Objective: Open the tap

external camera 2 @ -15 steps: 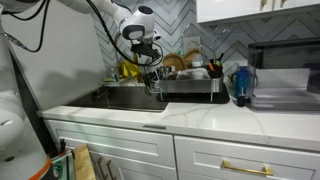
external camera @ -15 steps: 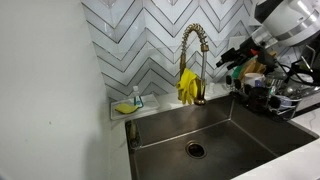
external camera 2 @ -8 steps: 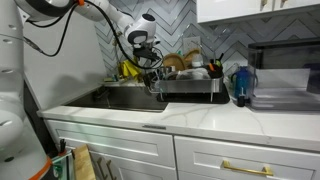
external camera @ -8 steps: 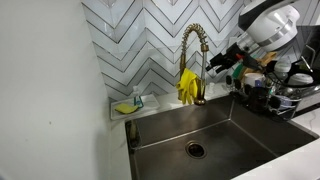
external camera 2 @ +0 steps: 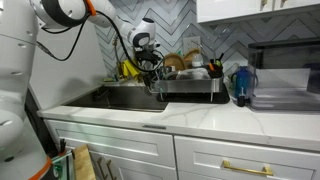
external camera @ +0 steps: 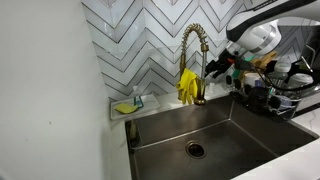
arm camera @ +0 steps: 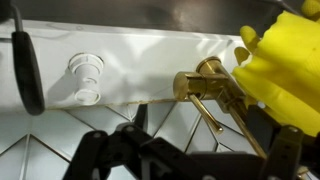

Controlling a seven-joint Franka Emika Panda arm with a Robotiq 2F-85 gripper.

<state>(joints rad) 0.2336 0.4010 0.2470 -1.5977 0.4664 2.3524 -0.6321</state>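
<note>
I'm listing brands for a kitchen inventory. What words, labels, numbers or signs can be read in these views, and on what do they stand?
No text can be read in any view.
The tap: no marking shows, nor on its base in the wrist view.
Small bottle on the sink ledge: any label is too small to read.
Blue container on the counter: too small and blurred to tell.

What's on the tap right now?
Yellow rubber gloves hang from the tap, off the down-turned end of its coiled neck. They cover that end, so the spout opening cannot be seen in an exterior view.
</note>
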